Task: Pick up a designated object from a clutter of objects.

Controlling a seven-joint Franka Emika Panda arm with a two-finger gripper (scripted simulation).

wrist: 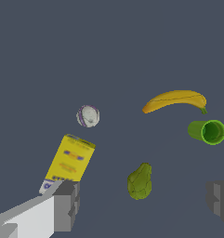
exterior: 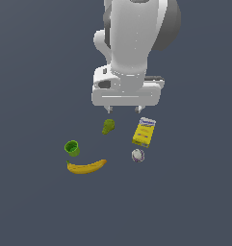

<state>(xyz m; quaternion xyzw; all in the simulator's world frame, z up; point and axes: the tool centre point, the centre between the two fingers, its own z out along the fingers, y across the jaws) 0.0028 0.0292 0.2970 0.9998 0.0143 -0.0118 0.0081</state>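
My gripper point(wrist: 140, 204) hangs spread wide; I should centre over the pear point(wrist: 140, 181) between my fingers, avoiding the box point(wrist: 69, 160).

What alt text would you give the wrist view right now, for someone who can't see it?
An olive-green pear lies on a dark grey surface between the open gripper's two grey fingers, not touching either. Farther out are a yellow box, a whitish ball, a banana and a bright green cup standing upright.
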